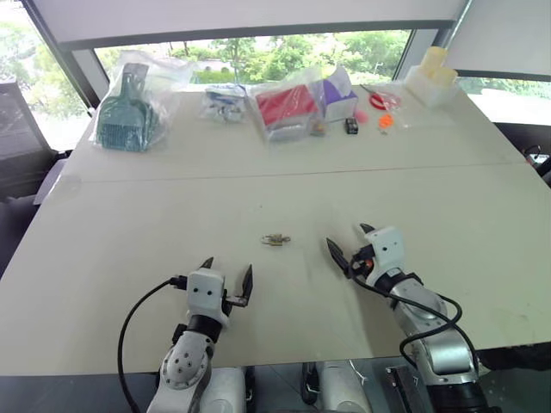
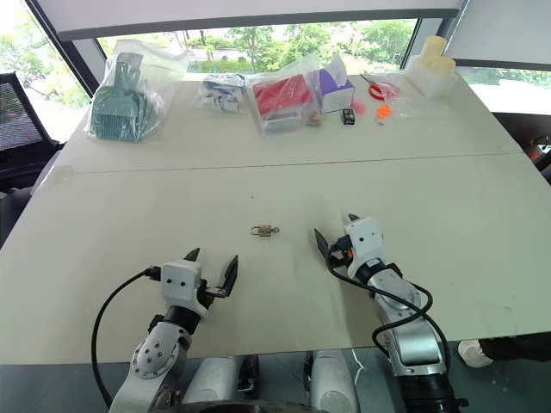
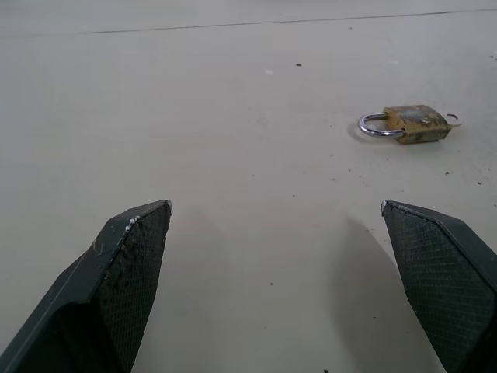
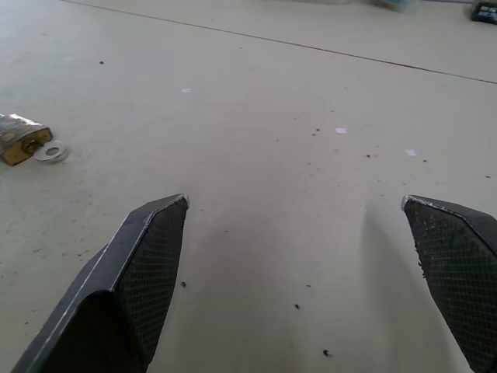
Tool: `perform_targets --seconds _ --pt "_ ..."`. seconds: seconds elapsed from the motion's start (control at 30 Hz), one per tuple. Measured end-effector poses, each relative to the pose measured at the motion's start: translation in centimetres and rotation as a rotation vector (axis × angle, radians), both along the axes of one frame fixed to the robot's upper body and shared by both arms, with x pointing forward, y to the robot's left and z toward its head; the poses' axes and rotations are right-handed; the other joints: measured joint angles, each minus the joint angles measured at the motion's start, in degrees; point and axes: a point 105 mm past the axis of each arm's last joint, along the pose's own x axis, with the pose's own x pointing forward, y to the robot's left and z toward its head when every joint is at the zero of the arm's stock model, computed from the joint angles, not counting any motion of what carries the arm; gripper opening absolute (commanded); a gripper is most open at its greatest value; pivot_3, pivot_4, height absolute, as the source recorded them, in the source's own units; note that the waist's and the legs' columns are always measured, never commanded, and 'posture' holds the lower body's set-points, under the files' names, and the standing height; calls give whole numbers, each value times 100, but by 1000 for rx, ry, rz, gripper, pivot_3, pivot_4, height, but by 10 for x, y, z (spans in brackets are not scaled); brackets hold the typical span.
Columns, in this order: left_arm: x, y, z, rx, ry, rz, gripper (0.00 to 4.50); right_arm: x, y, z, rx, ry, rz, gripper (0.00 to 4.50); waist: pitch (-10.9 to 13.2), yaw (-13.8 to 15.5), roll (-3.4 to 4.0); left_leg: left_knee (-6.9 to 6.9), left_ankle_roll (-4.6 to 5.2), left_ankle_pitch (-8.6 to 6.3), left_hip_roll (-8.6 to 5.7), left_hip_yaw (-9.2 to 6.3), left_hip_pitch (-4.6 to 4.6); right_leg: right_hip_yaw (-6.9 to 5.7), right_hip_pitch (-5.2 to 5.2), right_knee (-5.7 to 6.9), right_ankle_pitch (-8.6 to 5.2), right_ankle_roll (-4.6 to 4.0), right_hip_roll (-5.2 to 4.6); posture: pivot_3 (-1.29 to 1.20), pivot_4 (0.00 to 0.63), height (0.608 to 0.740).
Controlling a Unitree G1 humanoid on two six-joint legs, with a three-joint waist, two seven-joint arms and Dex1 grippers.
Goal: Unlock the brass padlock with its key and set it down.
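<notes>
1. The small yellowish-brass padlock (image 1: 275, 239) with its thin silvery shackle lies flat on the pale tabletop (image 1: 129, 224), ahead of both arms and roughly between them, touched by neither.
2. A tiny silvery key (image 4: 50, 150) sticks out of the padlock's body at the end away from the shackle; its flat round bow rests on the table.
3. The left gripper (image 1: 228, 277), with its two black fingers, hovers low with the fingers spread wide and nothing between them. The right gripper (image 1: 349, 243) is spread just as wide and is equally empty.
4. The step in hand looks like the first reach. I would have the left fingers close across the brass body, clear of the shackle, to pin it steady.
5. The right fingers should then come in level at the bow. It is very thin, so they need to pinch it squarely before turning or it will slip.
6. Count: one padlock, one key, two grippers.
7. Along the far edge I count several clear bags, one holding a green plastic item (image 1: 127, 116) and one a red flat pack (image 1: 286, 107), plus a small black box (image 1: 351, 126).
</notes>
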Motion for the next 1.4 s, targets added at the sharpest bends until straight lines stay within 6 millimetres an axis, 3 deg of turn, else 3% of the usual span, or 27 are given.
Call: perform_targets --seconds 0.33,0.57,1.03,1.27,1.3,1.33,1.37,1.4 --pt "2 -15 5 22 -18 -36 4484 -4 0 -4 -34 -2 47 4500 1 1 -1 0 0 0 0 0 0 0 0 0 0 0 1 0 150 740" --pt "0 -50 2 40 -9 -121 4484 -2 2 -5 -51 -24 112 4500 1 -2 -4 2 1 1 -1 1 2 0 4 1 1 0 2 0 150 740" --pt "0 -53 -3 56 -4 -124 4484 0 -5 -9 -74 -66 196 4500 -12 19 -15 10 1 0 -1 -6 19 -3 29 3 0 0 -1 0 150 740" --pt "3 -84 -11 51 5 -326 4484 -3 -9 -10 -82 11 245 4500 -56 90 35 16 12 -7 -14 -16 35 -17 49 -29 1 2 -14 0 150 740" --pt "4 -80 -9 42 24 -434 4484 -4 -7 -10 -79 31 271 4500 -65 100 54 14 12 -7 -14 -15 36 -18 43 -28 1 2 -15 0 150 740" --pt "7 -56 -6 73 63 -613 4484 -5 0 -8 -68 53 316 4500 -59 83 40 15 9 -8 -3 -16 37 -18 32 6 -7 -12 -5 0 150 740" --pt "20 -11 5 138 110 -695 4484 -7 7 -6 -61 71 360 4500 -32 54 -1 19 4 -8 28 -30 23 -35 25 24 -14 -36 11 0 150 740" --pt "42 55 22 210 180 -637 4484 -11 7 -3 -72 94 399 4500 -18 1 -19 19 -1 2 56 -51 9 -67 2 31 -3 -71 39 0 150 740"
